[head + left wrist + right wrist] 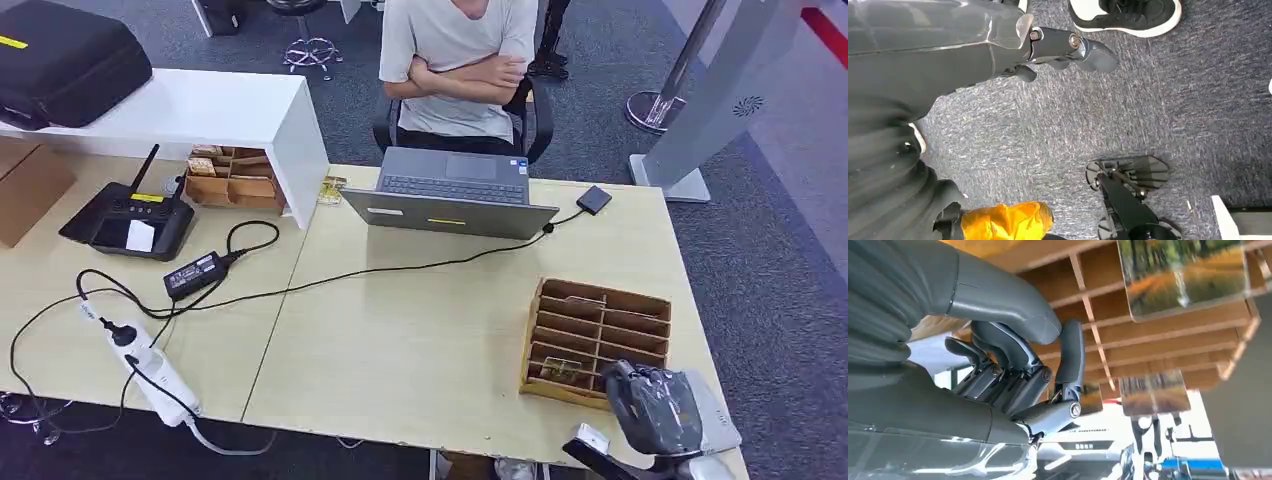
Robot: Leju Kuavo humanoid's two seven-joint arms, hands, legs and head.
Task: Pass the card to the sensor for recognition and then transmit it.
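Down at the near right corner of the tabletop (420,350), the robot's right hand (655,405) hovers just beside the front edge of the wooden card rack (595,340). From the wrist camera its fingers (1008,357) are curled in towards the thumb, and I can see nothing pinched between them. A card (560,370) with a printed landscape lies in one of the front compartments of the rack, near the hand but apart from it. Close up, another such card sits in a slot further along.

The left hand (1058,45) hangs beside the robot's body over the grey carpet, fingers open, holding nothing.

Across the tabletop a person sits with arms folded behind an open laptop (450,195); a small black box (594,199) on a cable, likely the sensor, lies beside it.

My worry is the reach itself: the slots are narrow, so thick fingers could jam against a divider, shove the whole rack, or tip the card deeper in. A weak pinch could drop it on the way across.
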